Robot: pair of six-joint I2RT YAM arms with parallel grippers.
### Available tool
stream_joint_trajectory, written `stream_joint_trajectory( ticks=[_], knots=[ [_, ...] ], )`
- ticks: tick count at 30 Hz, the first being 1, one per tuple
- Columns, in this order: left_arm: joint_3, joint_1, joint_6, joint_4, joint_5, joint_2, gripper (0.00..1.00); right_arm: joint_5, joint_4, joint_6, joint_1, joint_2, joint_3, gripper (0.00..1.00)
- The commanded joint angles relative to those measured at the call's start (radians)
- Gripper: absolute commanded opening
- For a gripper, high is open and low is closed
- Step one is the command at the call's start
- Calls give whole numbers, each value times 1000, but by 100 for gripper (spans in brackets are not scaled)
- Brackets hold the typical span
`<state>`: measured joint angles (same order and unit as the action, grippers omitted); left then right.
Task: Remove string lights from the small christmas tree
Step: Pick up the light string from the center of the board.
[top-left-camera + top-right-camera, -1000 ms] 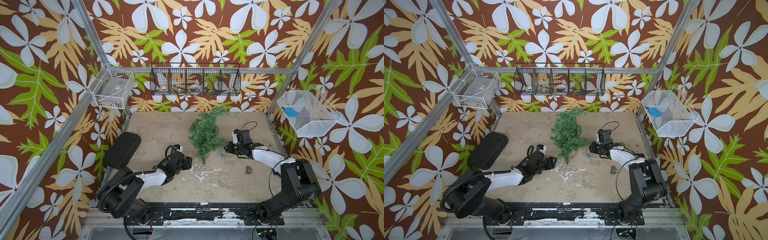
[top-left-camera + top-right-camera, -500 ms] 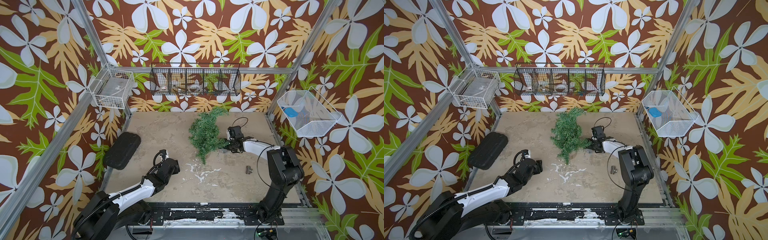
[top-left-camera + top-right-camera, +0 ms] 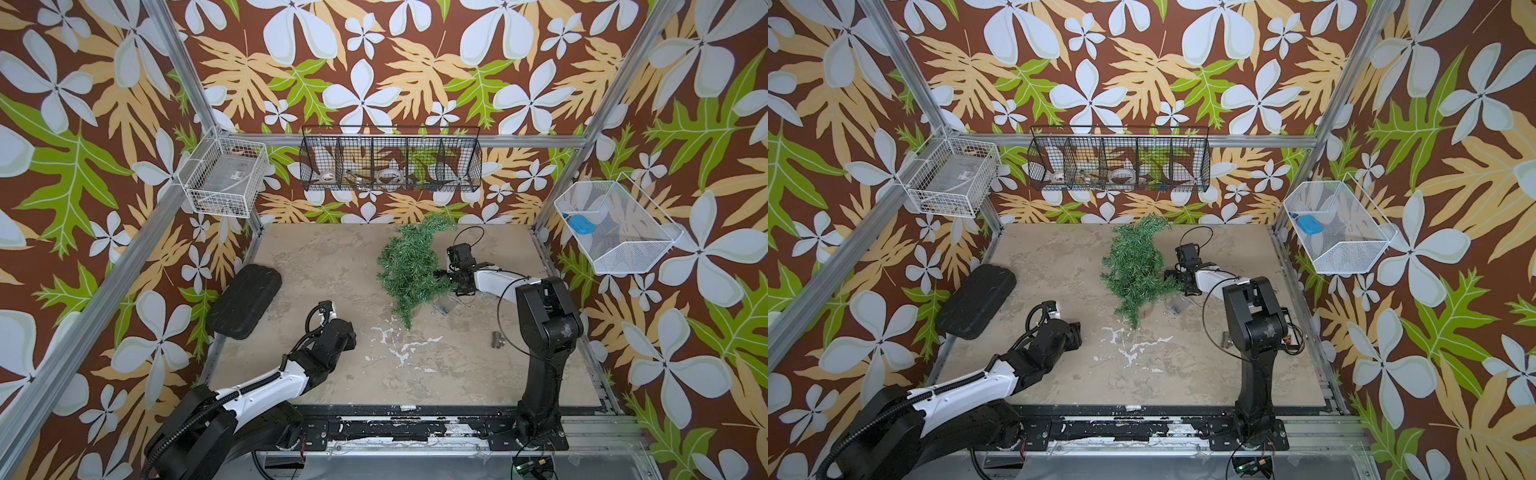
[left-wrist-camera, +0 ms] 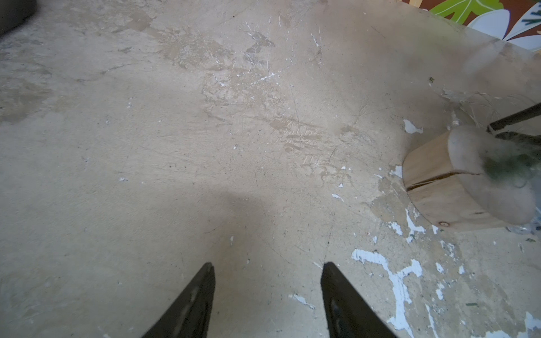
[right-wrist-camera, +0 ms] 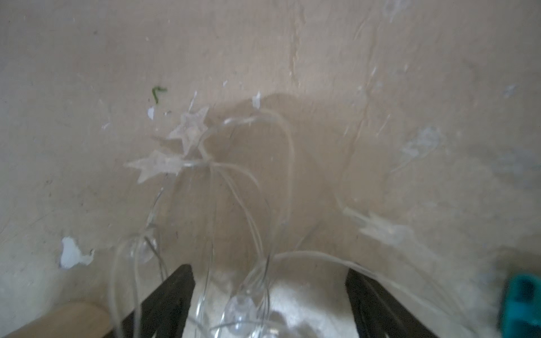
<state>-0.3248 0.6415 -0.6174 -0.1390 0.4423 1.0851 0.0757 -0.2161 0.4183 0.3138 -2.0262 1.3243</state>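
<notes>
Right wrist view shows the right gripper (image 5: 268, 269) spread wide around string lights (image 5: 190, 128) beside the small christmas tree (image 3: 411, 266), while the left gripper (image 4: 267, 263), parted and empty, stands apart from it.

The small christmas tree (image 3: 409, 270) is dark green, the string lights (image 5: 191, 128) clear, the table (image 3: 332, 266) beige.

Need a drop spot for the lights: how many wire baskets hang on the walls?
3: a white square basket on the left, a black divided basket at the back, and a white slanted basket on the right. None looks hidden.
</notes>
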Motion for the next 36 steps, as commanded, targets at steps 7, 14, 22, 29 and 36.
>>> stream_joint_trajectory(
  ticks=[7,14,22,29,36],
  knots=[
    [40,-3,5,-23,15,-86,58,-108,-31,52,23,-76,36,72],
    [43,-4,8,-24,9,-94,58,-221,-12,85,18,-38,-25,34],
    [43,-3,6,-22,15,-95,58,-164,-1,90,-49,30,-74,1],
    [40,-3,8,-22,10,-93,56,-85,47,71,-68,183,-85,0],
    [38,-3,9,-21,5,-88,56,-93,-11,86,-75,300,-5,0]
  ],
)
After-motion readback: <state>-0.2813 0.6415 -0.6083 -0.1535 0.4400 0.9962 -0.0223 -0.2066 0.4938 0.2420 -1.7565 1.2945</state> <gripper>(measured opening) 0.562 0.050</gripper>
